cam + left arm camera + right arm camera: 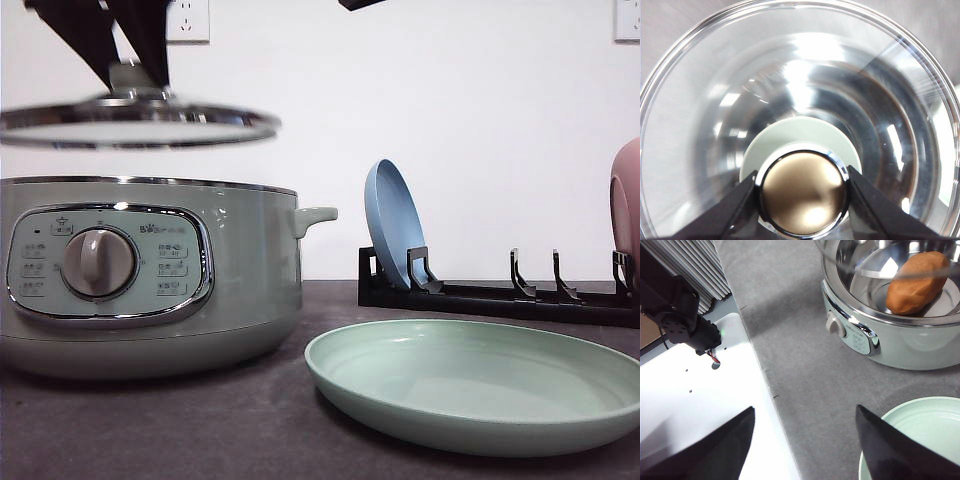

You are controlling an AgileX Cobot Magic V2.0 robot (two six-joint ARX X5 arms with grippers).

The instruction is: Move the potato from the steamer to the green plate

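1. Front view showed the steamer (pixel 150 270) standing open on the table (pixel 200 430), its glass lid (pixel 135 125) held level just above the rim, so the uncovering step looked done.
2. The green plate (pixel 480 385) lay beside the steamer, bare and ready; nothing had reached it yet.
3. The potato (pixel 917 282) sat inside the steamer's metal bowl, so the transfer itself remained.
4. The left gripper (pixel 802 192) was pinched on the lid's knob (pixel 802 195), a finger at each side.
5. The right gripper (pixel 805 445) hung with fingers spread wide, holding nothing, near the plate and apart from the potato; reaching in and grasping appeared to be its next job.
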